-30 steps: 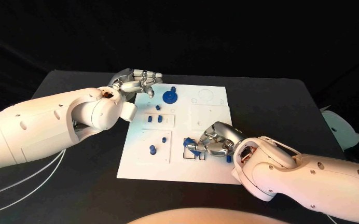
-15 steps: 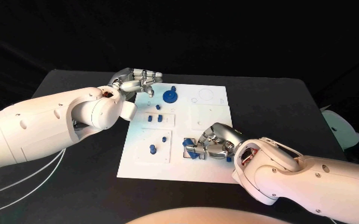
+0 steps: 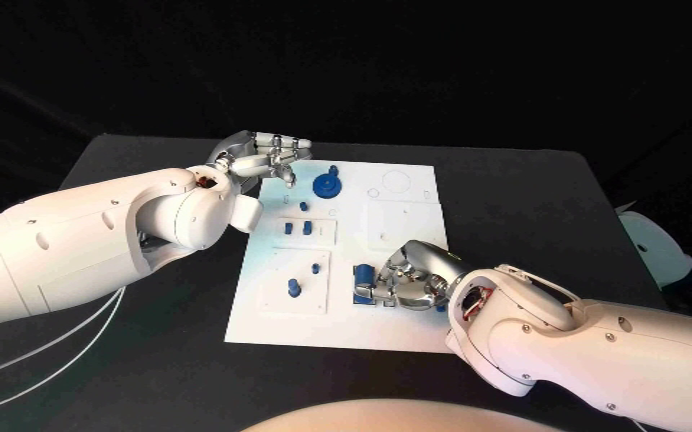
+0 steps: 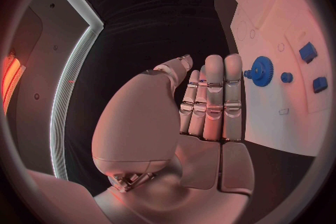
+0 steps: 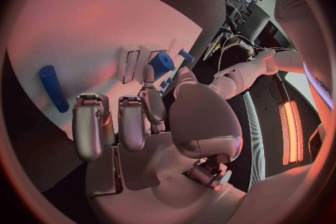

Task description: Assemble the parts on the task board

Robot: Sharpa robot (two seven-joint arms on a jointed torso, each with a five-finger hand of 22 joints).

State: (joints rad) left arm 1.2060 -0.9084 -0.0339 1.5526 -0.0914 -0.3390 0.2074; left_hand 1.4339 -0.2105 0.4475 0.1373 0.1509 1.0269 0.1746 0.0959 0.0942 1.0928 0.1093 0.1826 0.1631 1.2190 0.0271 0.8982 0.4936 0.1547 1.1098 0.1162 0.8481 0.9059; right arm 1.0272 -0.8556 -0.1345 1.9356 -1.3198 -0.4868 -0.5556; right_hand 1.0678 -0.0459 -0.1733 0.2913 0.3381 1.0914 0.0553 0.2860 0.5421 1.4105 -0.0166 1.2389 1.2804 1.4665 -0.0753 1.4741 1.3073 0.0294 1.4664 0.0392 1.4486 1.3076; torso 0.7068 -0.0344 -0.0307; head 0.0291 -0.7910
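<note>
Nearest, the right robot hand (image 3: 408,277) curls over the near right part of the white task board (image 3: 404,222), fingers around a small blue part (image 5: 162,61); whether they grip it I cannot tell. Farther off, the left robot hand (image 3: 267,159) hovers empty, fingers straight, at the board's far left corner on the black worktop (image 3: 534,202), beside the blue gear (image 3: 329,187).

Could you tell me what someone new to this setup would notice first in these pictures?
First, the white task board in the middle of the black table, dotted with small blue parts. A blue gear stands out near its far edge, close to the left hand. The right hand is down on the board's near part, by a blue piece.
</note>
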